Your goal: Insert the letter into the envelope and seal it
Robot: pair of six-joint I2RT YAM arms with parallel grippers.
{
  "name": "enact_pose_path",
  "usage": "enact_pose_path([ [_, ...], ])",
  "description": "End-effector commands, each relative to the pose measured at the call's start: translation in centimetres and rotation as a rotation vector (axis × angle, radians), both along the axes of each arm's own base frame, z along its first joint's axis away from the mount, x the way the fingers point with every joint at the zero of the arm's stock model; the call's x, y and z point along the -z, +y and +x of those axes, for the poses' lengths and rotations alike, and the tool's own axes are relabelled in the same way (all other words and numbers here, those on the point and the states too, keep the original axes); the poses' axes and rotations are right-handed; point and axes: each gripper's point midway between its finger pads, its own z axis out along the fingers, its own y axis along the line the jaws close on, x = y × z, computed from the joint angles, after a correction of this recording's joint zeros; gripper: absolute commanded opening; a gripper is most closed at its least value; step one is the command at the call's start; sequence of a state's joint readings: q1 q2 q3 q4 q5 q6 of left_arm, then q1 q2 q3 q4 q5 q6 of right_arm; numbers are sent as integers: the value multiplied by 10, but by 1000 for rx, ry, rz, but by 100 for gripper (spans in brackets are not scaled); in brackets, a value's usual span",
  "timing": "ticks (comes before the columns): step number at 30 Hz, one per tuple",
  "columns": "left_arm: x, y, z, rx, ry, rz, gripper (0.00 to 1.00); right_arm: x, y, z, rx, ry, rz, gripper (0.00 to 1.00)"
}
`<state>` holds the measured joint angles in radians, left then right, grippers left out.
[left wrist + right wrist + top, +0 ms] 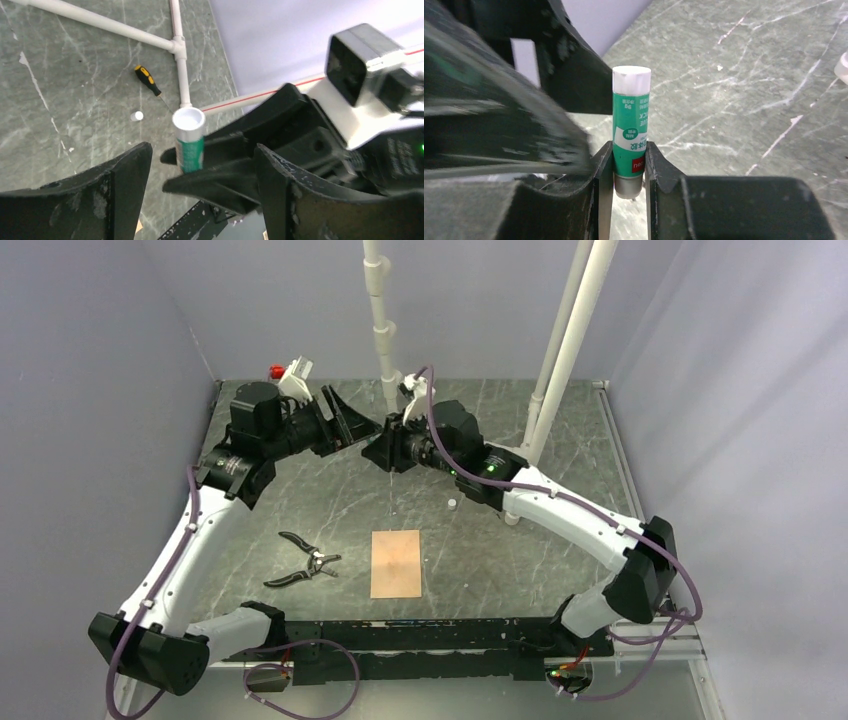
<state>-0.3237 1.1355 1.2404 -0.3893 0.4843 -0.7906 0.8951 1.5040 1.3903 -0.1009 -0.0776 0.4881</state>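
Note:
One flat pinkish-tan paper rectangle [396, 563] lies on the table near the front centre. No flap shows on it, so I cannot tell whether it is the letter or the closed envelope; no second tan piece is in view. My right gripper [383, 450] [630, 160] is raised at the back centre, shut on a green glue stick [631, 130] held upright. My left gripper [355, 425] [200, 200] faces it. Its jaws are wide open and empty, on either side of the right gripper's fingers and the glue stick [189, 142], not touching the stick.
Black-handled pliers [305, 565] lie left of the tan paper. A small white cap [452, 504] [136, 116] sits on the table under the right arm. A yellow-and-black screwdriver [147, 80] lies by the white pipe frame [383, 330]. Grey walls close in left, back and right.

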Motion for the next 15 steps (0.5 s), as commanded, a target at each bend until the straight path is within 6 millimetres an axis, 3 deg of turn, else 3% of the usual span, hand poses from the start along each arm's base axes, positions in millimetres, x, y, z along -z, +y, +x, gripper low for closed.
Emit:
enact_pose_path([
  [1, -28, -4, -23, 107, -36, -6, 81, -29, -17, -13, -123, -180, 13, 4],
  [5, -26, -15, -36, 232, -7, -31, 84, -31, -24, -24, -178, -251, -9, 3],
  [10, -29, -17, -41, 258, -92, -69, 83, -46, -21, -25, -161, -243, 103, 3],
  [12, -31, -16, -40, 252, -132, -70, 79, -51, -17, -28, -170, -224, 152, 3],
  [15, -33, -18, -40, 267, -170, -77, 65, -59, -13, -33, -192, -202, 216, 3],
])
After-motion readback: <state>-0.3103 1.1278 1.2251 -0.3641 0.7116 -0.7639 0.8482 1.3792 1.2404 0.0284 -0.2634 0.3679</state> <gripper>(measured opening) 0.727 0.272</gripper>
